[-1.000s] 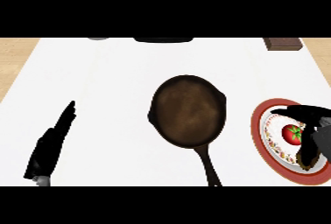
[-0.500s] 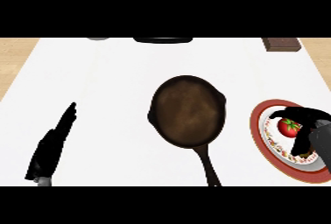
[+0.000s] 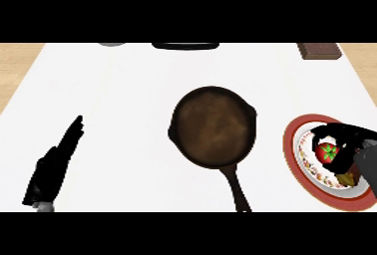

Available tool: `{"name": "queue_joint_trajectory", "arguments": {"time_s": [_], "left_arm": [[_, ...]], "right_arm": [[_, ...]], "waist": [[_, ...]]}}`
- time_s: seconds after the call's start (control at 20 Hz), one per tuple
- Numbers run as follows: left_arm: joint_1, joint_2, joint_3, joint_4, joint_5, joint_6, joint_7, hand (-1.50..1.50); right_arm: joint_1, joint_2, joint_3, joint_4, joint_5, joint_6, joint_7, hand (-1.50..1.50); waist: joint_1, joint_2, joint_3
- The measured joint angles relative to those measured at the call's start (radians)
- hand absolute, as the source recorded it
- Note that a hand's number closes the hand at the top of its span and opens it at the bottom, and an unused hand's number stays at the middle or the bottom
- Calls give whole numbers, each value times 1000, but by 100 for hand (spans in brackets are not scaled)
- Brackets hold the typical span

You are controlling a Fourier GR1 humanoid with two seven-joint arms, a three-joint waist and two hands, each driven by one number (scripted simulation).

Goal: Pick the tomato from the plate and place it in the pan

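A red tomato with a green stem sits on the red-rimmed white plate at the right edge of the counter. My right hand curls over it, fingers bent round the tomato's top and right side. The dark brown pan lies in the middle of the counter, its handle pointing toward me. My left hand rests open at the lower left, fingers straight and pointing away, far from the pan.
A dark brown block lies at the back right. A black object and a grey object sit along the counter's far edge. Wooden floor shows beyond the counter on both sides.
My right hand has closed in lower over the tomato, its fingers curling round it. The tomato sits about where it was. Left hand and pan are unchanged.
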Motion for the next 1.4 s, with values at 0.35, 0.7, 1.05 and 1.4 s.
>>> {"name": "queue_joint_trajectory", "arguments": {"time_s": [0.35,0.7,1.05,1.4], "left_arm": [[9,-22,-10,-3,-25,1,-11,0],[-1,-21,-5,-5,-25,-5,-1,0],[2,-25,-6,-18,-35,1,17,0],[-8,-26,14,9,-30,-9,-3,0]], "right_arm": [[-51,-11,2,80,60,-161,-134,150],[-121,-36,-44,73,89,-457,-278,150],[-176,-6,-130,-59,9,-680,-459,150],[-240,100,-127,-192,-56,-646,-435,150]], "waist": [[9,8,5],[14,13,12],[1,7,13],[-1,7,11]]}}
